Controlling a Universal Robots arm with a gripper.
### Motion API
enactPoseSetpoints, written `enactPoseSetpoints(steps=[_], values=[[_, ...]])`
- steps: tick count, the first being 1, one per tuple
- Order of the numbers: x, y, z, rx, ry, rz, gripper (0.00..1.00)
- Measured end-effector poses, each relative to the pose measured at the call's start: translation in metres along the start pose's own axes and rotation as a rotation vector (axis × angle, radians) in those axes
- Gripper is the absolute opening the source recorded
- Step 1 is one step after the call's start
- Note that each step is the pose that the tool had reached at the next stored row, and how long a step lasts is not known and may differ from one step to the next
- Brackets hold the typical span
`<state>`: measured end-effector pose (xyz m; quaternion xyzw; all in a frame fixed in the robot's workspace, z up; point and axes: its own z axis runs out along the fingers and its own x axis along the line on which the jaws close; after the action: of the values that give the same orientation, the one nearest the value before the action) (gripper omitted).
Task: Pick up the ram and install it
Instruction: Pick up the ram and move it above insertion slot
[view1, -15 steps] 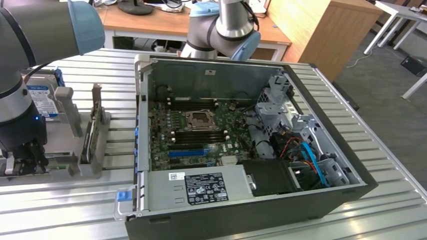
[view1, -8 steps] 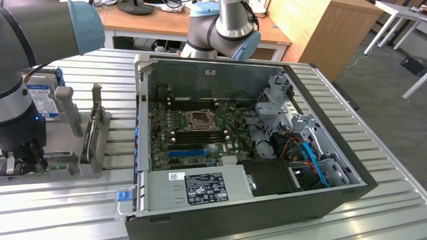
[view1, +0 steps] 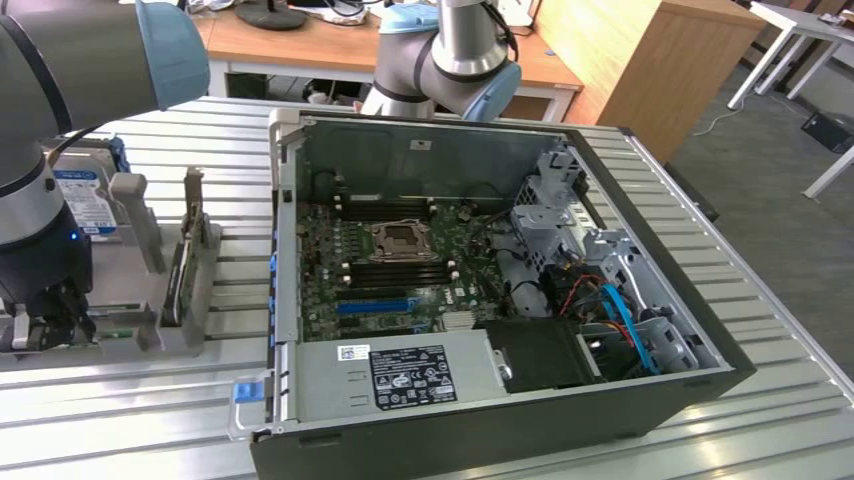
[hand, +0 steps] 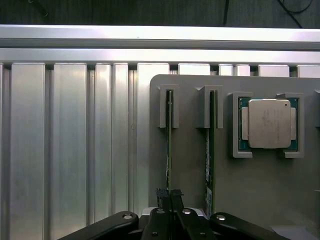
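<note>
On the exterior view's left, the grey holder (view1: 180, 300) stands on the ribbed tabletop (view1: 134, 420), and the open computer case (view1: 400, 160) lies beside the holder, toward the exterior view's right. The wrist view shows the ram (hand: 169, 140) standing on its edge in one slot of the holder. The end effector (hand: 169, 195) is drawn narrow, with its fingers (hand: 162, 194) pressed on both faces of the stick. I judge that the main risk is a lift that is not straight. In that case the thin board may bind in the grey guides of the holder, or it may turn between the small pads and slip out. A second stick (hand: 209, 150) stands in the next slot of the holder, just beside the end effector, so a sideways drift could brush it. The processor (hand: 269, 124) sits in its own recess of the holder, beyond the second stick. The ram lies directly between the fingertips and reaches away from them along its slot.
</note>
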<state>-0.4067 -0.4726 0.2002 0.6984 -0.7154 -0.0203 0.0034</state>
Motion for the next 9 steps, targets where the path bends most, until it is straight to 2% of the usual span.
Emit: enactPoseSetpoints(steps=[9], values=[[0.0,0.0,0.0,0.0,0.0009,-0.001,0.12]])
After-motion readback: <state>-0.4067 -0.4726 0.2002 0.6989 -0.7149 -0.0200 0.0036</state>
